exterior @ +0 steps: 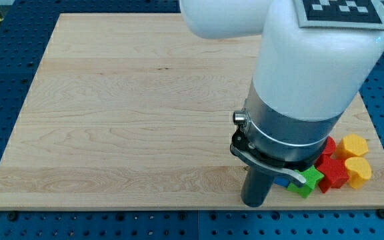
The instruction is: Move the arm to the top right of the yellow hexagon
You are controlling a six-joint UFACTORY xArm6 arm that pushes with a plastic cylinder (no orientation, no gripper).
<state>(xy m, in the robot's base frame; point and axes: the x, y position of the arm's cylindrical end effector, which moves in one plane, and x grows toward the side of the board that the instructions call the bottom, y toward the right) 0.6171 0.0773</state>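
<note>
Yellow hexagon (353, 145) at view's right, my tip (255, 203) bottom-left of it, blue block (283, 181) mostly hidden, no jaws fitted.

Bright, even light falls from overhead, and the wooden board (125, 113) reads pale and clear with its grain sharp across the whole frame. The white arm housing (312, 60) is close to washed out, carrying a soft sheen on its curved side. A faint, short shadow sits on the board under the arm (245, 170). The colours of the blocks stay saturated. No motion blur or noticeable edge distortion shows.
</note>
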